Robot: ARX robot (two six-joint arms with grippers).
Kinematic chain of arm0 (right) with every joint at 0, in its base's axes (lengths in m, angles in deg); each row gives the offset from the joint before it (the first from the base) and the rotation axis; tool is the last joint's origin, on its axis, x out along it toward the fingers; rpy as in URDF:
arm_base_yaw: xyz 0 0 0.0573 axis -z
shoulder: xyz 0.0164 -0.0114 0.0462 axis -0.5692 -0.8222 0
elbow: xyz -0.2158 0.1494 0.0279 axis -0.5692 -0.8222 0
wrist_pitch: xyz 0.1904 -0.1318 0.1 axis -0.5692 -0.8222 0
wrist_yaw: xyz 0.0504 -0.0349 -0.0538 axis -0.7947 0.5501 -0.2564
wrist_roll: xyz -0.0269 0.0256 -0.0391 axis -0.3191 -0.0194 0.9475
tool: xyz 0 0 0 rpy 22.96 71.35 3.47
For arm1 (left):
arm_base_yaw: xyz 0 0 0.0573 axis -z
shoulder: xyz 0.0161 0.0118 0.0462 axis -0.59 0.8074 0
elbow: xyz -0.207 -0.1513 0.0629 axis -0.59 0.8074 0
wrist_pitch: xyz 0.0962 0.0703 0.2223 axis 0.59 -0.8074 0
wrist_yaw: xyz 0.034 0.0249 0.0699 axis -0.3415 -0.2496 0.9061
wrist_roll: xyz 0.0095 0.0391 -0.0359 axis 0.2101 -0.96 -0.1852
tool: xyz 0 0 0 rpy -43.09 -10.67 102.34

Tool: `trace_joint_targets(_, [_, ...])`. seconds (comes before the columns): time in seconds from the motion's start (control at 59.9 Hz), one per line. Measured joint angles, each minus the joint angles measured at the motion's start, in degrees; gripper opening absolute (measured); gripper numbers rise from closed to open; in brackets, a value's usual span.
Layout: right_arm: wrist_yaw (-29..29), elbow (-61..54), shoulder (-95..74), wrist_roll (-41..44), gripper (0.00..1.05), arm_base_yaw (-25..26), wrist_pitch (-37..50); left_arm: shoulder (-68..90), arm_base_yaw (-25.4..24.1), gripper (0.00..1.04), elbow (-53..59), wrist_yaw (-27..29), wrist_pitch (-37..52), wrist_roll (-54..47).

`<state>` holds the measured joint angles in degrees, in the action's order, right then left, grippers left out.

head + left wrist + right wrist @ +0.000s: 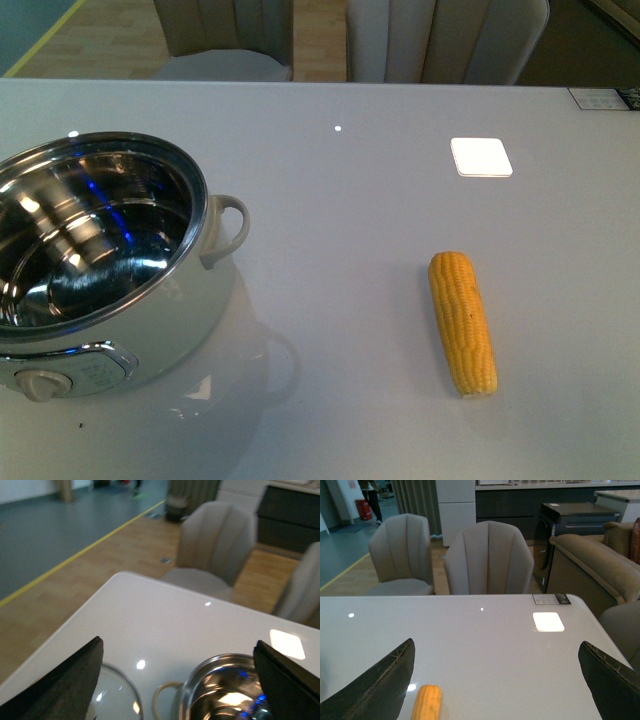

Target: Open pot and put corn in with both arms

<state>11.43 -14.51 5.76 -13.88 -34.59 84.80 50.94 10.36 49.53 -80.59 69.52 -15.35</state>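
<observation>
The white pot (190, 310) stands uncovered at the table's left front, its shiny steel inside bare and its beige dial (42, 384) facing me. The yellow corn (463, 322) lies lengthwise on the table to the right, well apart from the pot. Neither arm shows in the front view. My left gripper (177, 644) hangs open above the pot's rim (195, 680) and looped handle (162, 692); a glass lid (117, 700) lies on the table beside that handle. My right gripper (496, 644) is open above the table, with the corn (426, 702) near one finger.
Grey chairs (440, 40) stand behind the table's far edge. A small printed card (600, 98) lies at the far right corner. A bright square light reflection (481, 157) shows on the table beyond the corn.
</observation>
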Motion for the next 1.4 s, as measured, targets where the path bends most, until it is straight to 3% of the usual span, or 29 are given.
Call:
trace_joint_targets(0.033, [0.0, 0.0, 0.0, 0.0, 0.96, 0.0, 0.0, -0.1, 0.6, 0.80, 1.8, -4.6, 4.7, -1.4])
trace_joint_targets(0.1, [0.0, 0.0, 0.0, 0.0, 0.96, 0.0, 0.0, -2.2, 2.8, 0.70, 3.7, -5.8, 6.2, -2.8])
trace_joint_targets(0.2, [0.0, 0.0, 0.0, 0.0, 0.96, 0.0, 0.0, -4.3, 5.8, 0.52, 7.3, -2.2, 8.5, -3.8])
trace_joint_targets(0.417, [0.0, 0.0, 0.0, 0.0, 0.96, 0.0, 0.0, -18.7, 13.4, 0.04, 10.8, 4.9, -2.7, -4.3])
trace_joint_targets(0.701, [0.0, 0.0, 0.0, 0.0, 0.96, 0.0, 0.0, -33.4, 19.3, 0.03, 11.6, 10.6, -15.8, -4.4])
trace_joint_targets(0.767, [0.0, 0.0, 0.0, 0.0, 0.96, 0.0, 0.0, -36.2, 23.2, 0.03, 11.6, 15.5, -18.5, -4.4])
trace_joint_targets(0.834, [0.0, 0.0, 0.0, 0.0, 0.96, 0.0, 0.0, -38.6, 25.3, 0.03, 11.6, 15.9, -20.6, -4.5])
trace_joint_targets(1.401, [0.0, 0.0, 0.0, 0.0, 0.96, 0.0, 0.0, -51.6, 25.7, 0.03, 11.6, 16.6, -33.3, -4.5])
